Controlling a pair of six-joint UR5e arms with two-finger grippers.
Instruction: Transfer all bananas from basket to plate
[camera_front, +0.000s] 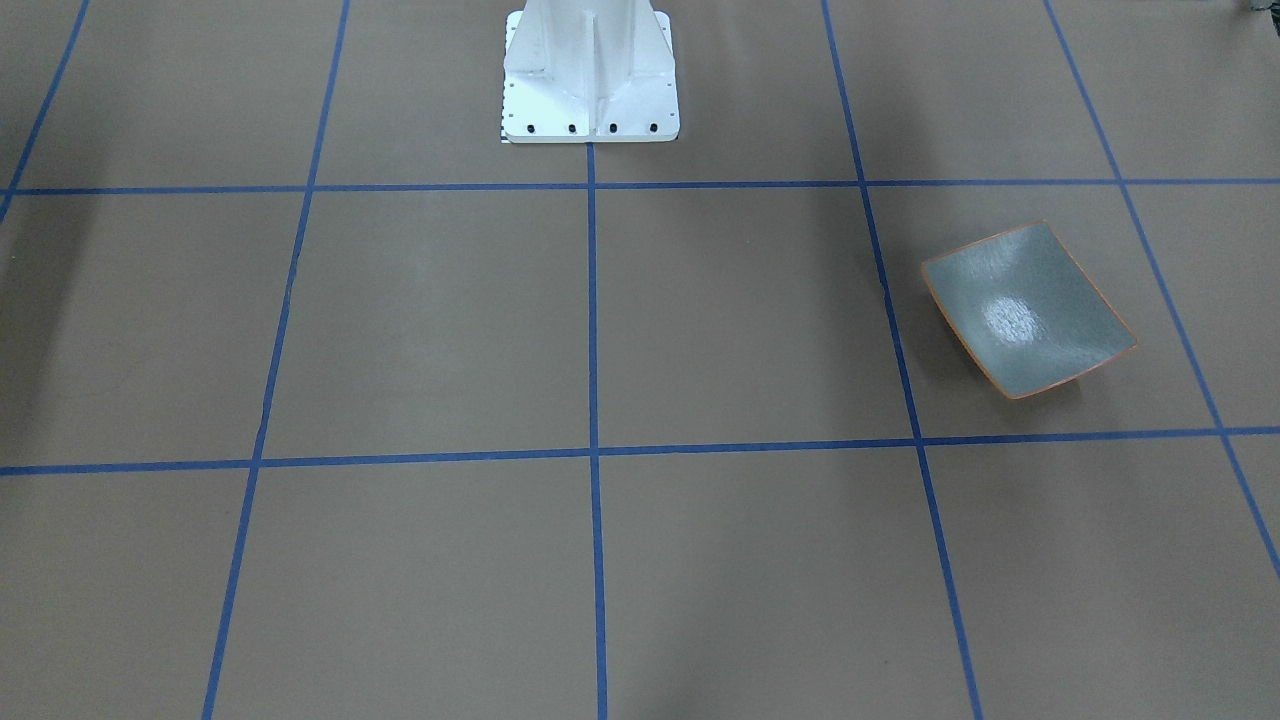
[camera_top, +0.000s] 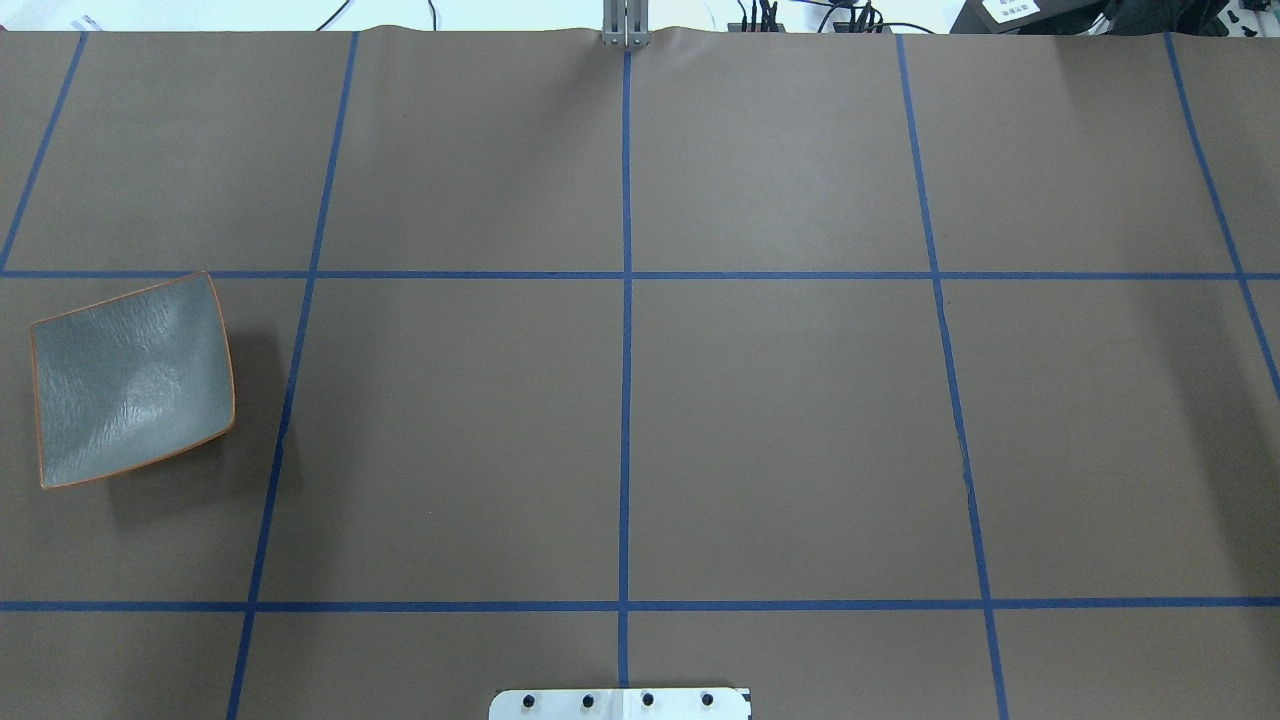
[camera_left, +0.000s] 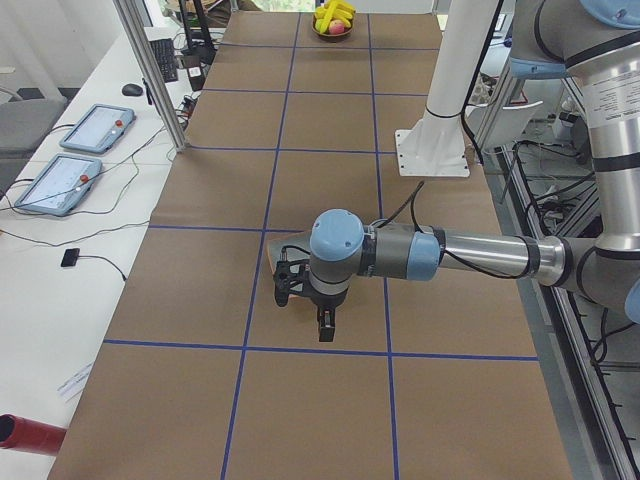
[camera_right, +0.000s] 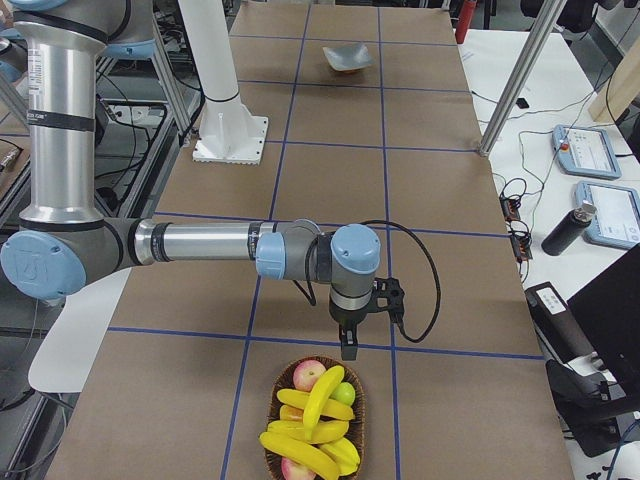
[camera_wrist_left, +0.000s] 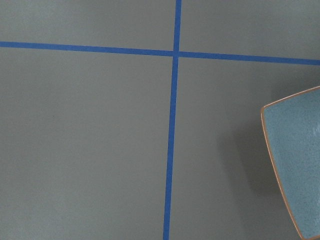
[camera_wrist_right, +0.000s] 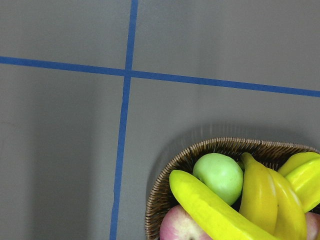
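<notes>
Several yellow bananas (camera_right: 318, 412) lie in a woven basket (camera_right: 271, 410) with apples at the table's right end; close up, the bananas (camera_wrist_right: 216, 210) rest against the basket's rim (camera_wrist_right: 197, 150). The grey-green plate (camera_top: 133, 380) with its orange rim sits bare at the left end, also seen as the plate (camera_front: 1028, 310) and the plate (camera_wrist_left: 300, 165). My right gripper (camera_right: 348, 342) hangs just short of the basket. My left gripper (camera_left: 305, 308) hovers near the plate's end of the table. I cannot tell whether either gripper is open or shut.
A green apple (camera_wrist_right: 221, 176) and a red apple (camera_wrist_right: 177, 226) share the basket. Blue tape lines grid the brown table. The white robot base (camera_front: 590, 75) stands at the middle of the table's robot side. Tablets (camera_left: 60, 180) and cables lie on the side bench.
</notes>
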